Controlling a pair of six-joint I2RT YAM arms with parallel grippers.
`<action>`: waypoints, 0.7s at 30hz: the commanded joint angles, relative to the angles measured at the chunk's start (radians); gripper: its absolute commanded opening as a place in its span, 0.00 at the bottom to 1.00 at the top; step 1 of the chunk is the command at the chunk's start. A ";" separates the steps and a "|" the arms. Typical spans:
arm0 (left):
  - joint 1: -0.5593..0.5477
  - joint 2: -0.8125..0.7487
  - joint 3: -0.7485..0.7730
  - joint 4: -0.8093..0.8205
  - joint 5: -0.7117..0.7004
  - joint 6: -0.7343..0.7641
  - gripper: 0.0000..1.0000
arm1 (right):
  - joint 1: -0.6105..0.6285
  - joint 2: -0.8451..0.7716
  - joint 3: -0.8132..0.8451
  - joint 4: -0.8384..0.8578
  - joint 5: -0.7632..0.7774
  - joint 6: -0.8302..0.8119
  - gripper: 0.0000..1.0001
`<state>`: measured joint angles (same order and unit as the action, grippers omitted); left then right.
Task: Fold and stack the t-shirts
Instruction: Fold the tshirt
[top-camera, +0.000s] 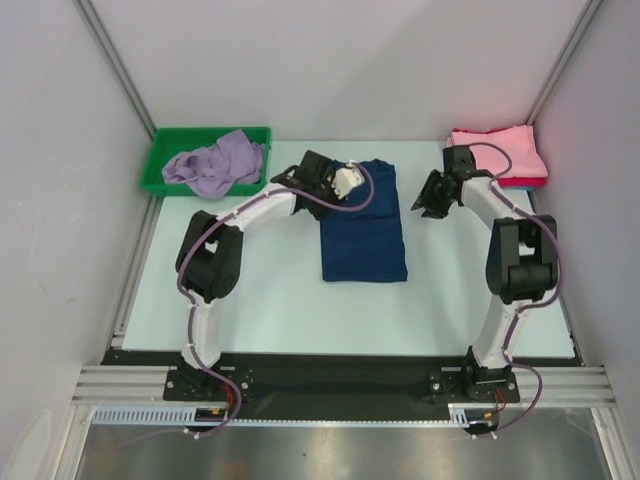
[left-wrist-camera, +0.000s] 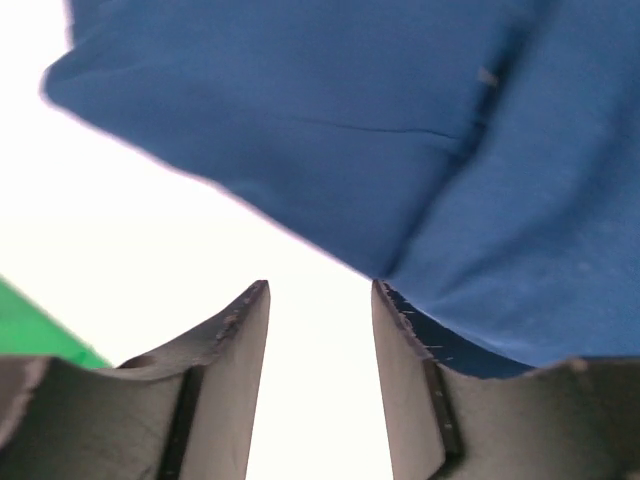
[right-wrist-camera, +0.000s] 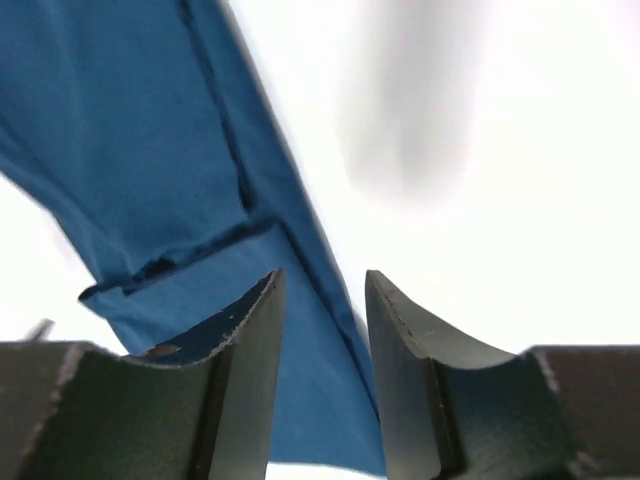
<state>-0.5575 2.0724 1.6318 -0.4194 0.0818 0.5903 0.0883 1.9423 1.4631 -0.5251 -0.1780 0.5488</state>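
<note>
I'm seeing a pale table (top-camera: 260, 300) sitting between white walls (top-camera: 330, 70). The folded navy t-shirt (top-camera: 364, 225) is lying mid-table. Both the left gripper (left-wrist-camera: 318, 290) and right gripper (right-wrist-camera: 322, 275) are hanging slightly parted, gripping nothing, by its far corners.

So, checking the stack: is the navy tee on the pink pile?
No, the navy tee lies folded on its own, apart from the pink pile.

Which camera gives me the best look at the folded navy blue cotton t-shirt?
Top external: nearly the whole folded navy blue cotton t-shirt shows as a rectangle. The left wrist view catches only one corner up close; the right wrist view only part of the shirt.
</note>
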 joint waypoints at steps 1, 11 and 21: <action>0.080 -0.058 0.106 -0.059 0.024 -0.205 0.51 | 0.046 -0.170 -0.055 0.003 0.086 -0.078 0.41; -0.027 -0.181 -0.102 -0.205 0.317 -0.096 0.49 | 0.179 -0.076 -0.172 0.189 -0.161 -0.007 0.18; -0.036 -0.038 -0.102 -0.084 0.204 -0.201 0.47 | 0.156 -0.069 -0.302 0.172 -0.137 0.014 0.17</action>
<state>-0.6117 1.9900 1.5326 -0.5472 0.3332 0.4255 0.2565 1.9041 1.1934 -0.3607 -0.3138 0.5571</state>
